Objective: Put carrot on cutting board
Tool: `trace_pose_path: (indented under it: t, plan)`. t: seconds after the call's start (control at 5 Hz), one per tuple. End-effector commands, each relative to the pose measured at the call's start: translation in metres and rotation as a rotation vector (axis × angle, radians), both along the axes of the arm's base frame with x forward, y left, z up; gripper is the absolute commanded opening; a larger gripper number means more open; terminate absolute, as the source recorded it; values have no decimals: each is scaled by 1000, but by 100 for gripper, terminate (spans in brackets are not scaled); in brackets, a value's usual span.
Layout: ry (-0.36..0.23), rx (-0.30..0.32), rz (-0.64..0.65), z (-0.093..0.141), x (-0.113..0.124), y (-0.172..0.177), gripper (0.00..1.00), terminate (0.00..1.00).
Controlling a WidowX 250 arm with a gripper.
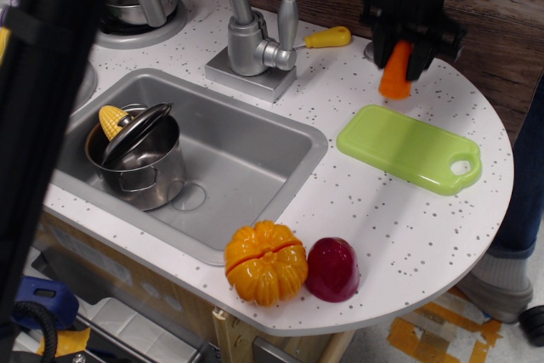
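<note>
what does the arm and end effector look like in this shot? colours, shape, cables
The end effector is all black, blocky, with two short fingers hanging from a wider crossbar. Above it is a dark cylindrical wrist with a pale grey strip on its left side. A dark cable loops beside the wrist. No markings are legible; the frame is slightly blurred there.

White speckled counter with a sink set into it

The counter (391,235) is white with dark flecks and has a rounded right end. A lime-green cutting board (410,149) lies flat on it to the right of the sink (246,159), handle hole toward the edge. An orange pumpkin (265,263) and a dark red rounded piece (332,269), touching, sit near the front edge. A yellow handle (328,37) lies behind the faucet (252,40), its far end possibly hidden.
</note>
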State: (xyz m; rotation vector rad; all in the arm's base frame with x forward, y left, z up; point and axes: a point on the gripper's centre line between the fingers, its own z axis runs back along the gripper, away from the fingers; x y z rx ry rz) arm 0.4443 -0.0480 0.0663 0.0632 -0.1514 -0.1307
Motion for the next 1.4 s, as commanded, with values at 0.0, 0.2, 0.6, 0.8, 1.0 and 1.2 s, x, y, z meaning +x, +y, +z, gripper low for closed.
trace_pose_path:
  t: [0.0, 0.2, 0.6, 0.8, 1.0, 1.2]
  plan:
    - [-105, 8, 55, 60, -17, -5, 0, 0]
    - [-134, -12, 87, 46, -29, -6, 0, 0]
    - [-173, -66, 101, 19, -31, -15, 100, 0]
    - [-183, -75, 96, 12, -33, -21, 100, 0]
    - [-187, -72, 98, 12, -34, -23, 100, 0]
    - [-187, -72, 98, 12, -34, -23, 100, 100]
